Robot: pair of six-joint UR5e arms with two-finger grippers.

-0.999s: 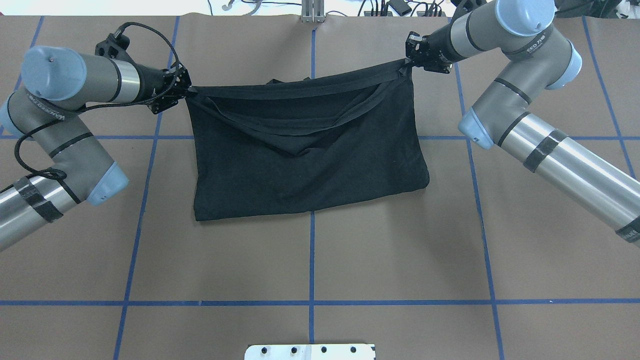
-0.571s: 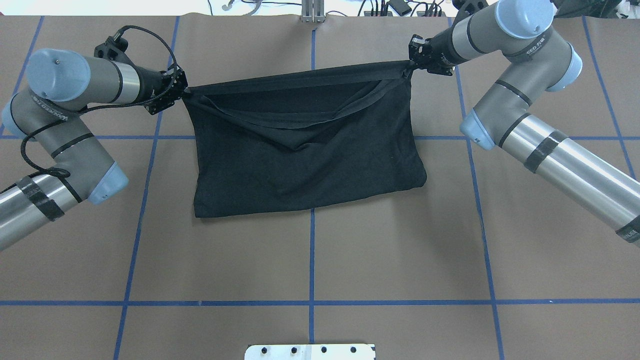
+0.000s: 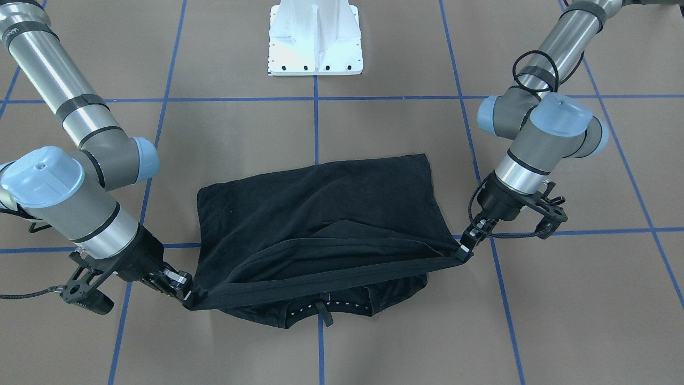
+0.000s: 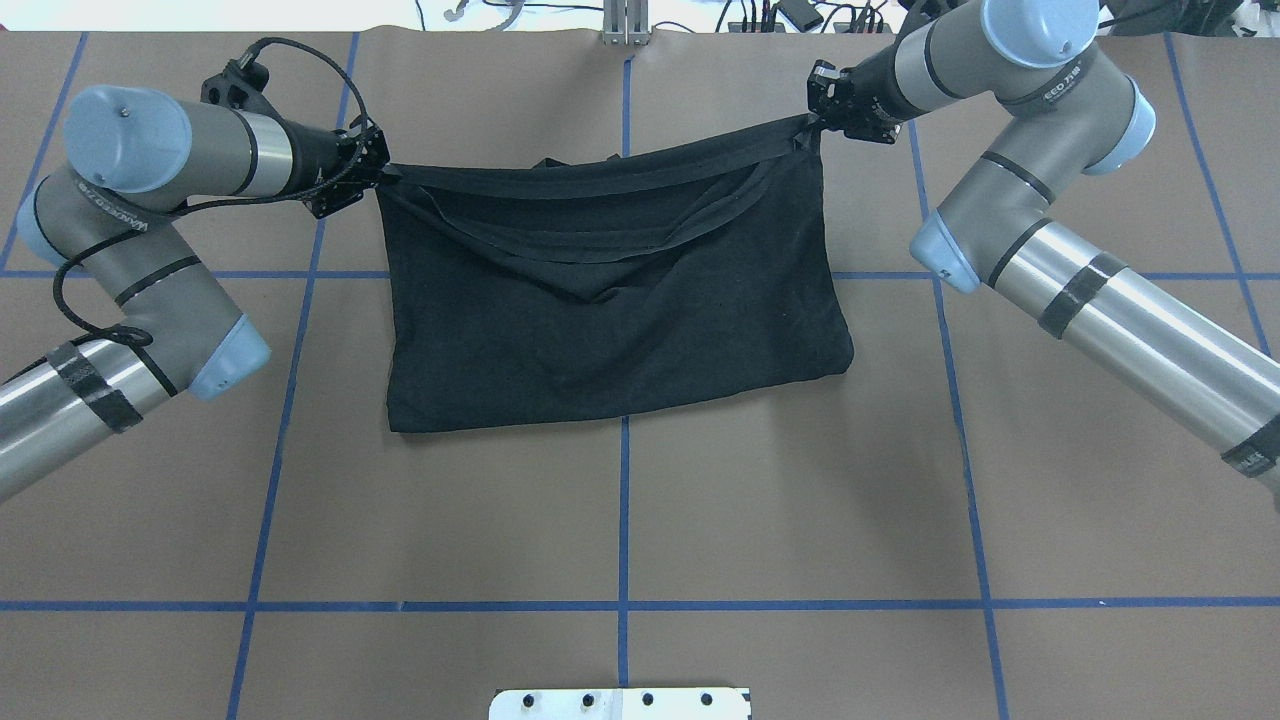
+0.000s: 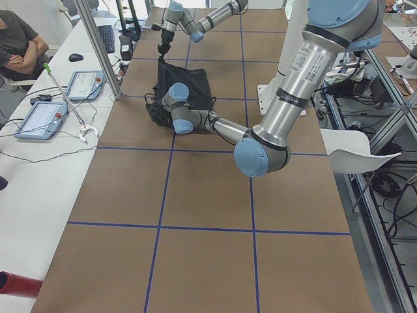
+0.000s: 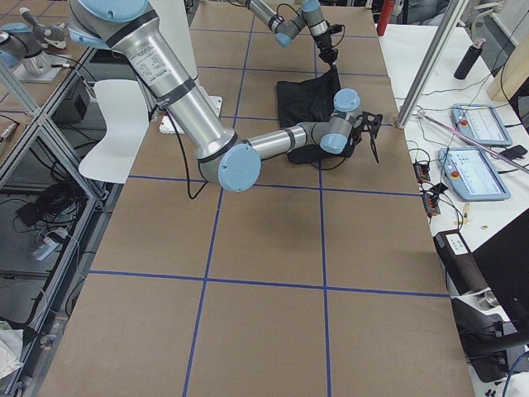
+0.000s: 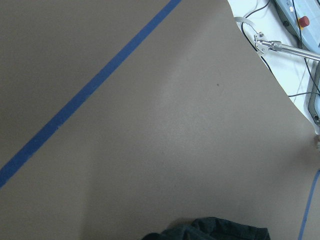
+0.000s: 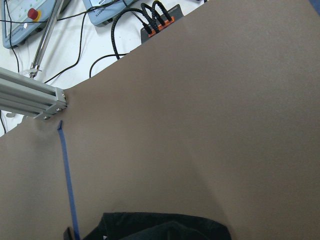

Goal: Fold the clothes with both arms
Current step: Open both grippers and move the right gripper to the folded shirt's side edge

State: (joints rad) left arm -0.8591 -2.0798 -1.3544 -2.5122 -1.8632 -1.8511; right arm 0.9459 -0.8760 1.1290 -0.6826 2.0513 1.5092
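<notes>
The black T-shirt (image 4: 620,310) sits on the far middle of the desk (image 4: 620,500), across the centre blue tape line (image 4: 623,520). The edge nearest the robot lies flat on the brown cover. The far edge is raised off the cover and pulled into a nearly straight band between the two claws.

The left claw (image 4: 380,176) is clamped on one end of that raised hem, its fingers pressed together on the cloth. The right claw (image 4: 812,126) is clamped on the other end in the same way. Both arms reach in from above at a slant, with their wrists higher than the band.

Behind the taut band a second hem layer sags in a loose curve, leaving an open pocket between the layers. In the front-facing view the collar (image 3: 323,313) shows under the raised hem, lying on the desk with a small loop at its middle.

Each wrist camera shows brown desk cover with a sliver of black cloth at its bottom edge. The white base plate (image 3: 315,37) stands well apart from the shirt, on the robot's side.
</notes>
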